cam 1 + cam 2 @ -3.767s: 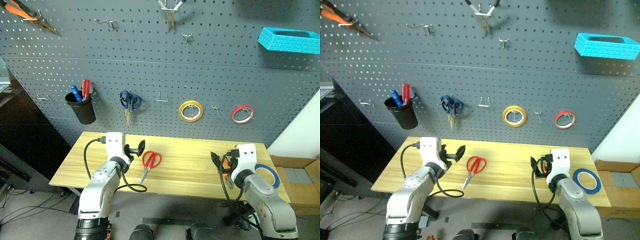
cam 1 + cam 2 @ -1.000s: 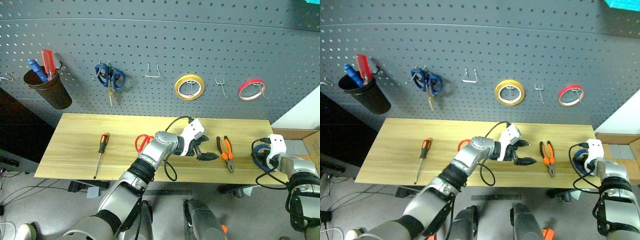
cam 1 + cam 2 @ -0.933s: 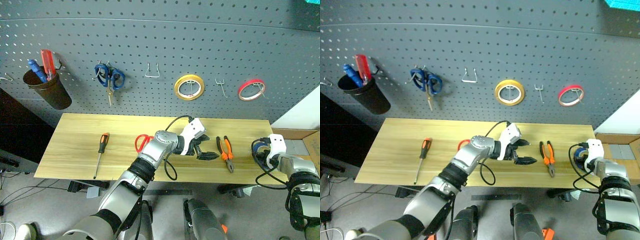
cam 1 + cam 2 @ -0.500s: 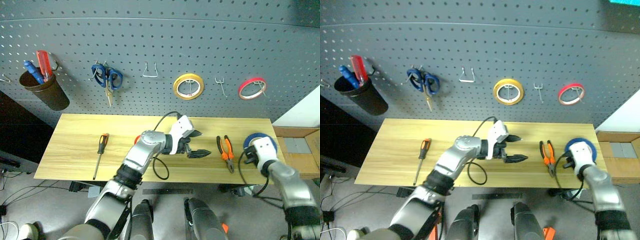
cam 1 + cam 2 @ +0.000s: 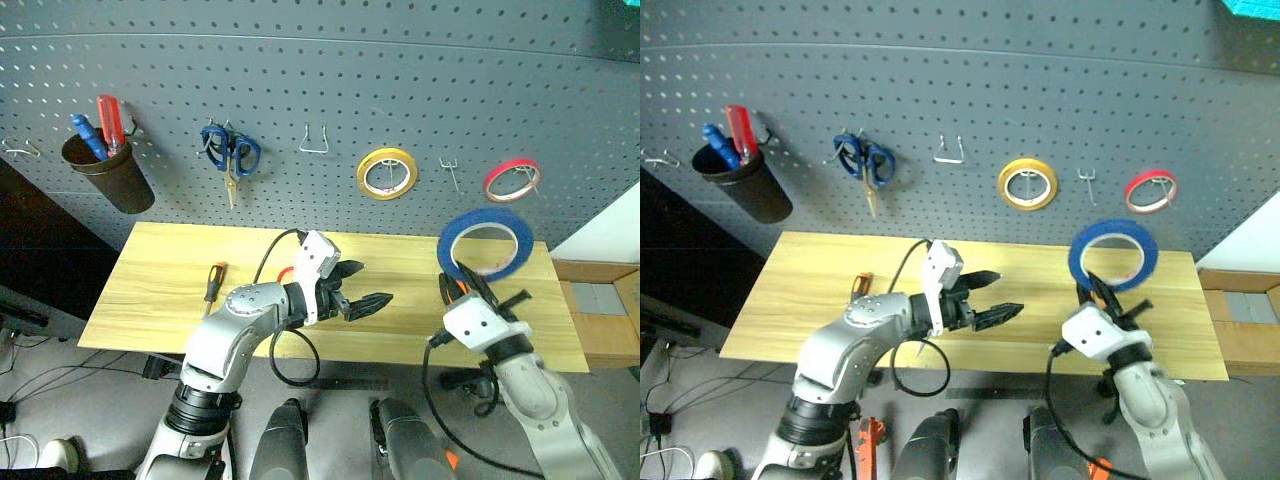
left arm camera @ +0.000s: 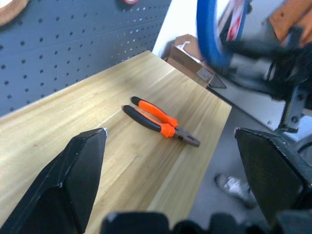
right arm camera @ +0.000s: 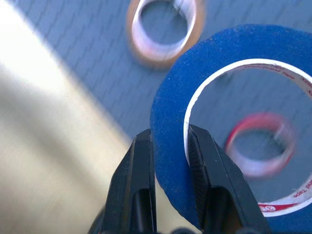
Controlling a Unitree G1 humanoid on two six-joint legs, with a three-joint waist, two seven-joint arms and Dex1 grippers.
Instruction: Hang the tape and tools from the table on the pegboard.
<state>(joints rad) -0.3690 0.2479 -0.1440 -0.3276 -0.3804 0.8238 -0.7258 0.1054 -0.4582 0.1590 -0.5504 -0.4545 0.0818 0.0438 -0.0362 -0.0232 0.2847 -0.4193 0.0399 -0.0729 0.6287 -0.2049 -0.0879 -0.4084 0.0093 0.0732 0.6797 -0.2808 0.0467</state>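
My right tool (image 7: 170, 161) pinches the blue tape (image 5: 485, 245), raised upright before the pegboard (image 5: 320, 90). My left tool (image 5: 362, 290) hovers spread above the surface (image 5: 150, 290); the pliers (image 6: 161, 122) lie on it.

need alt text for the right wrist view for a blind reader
The right pincer is shut on the rim of a blue tape roll with a white core, held up before the dark grey pegboard. Blurred behind hang a yellow tape roll and a red tape roll.
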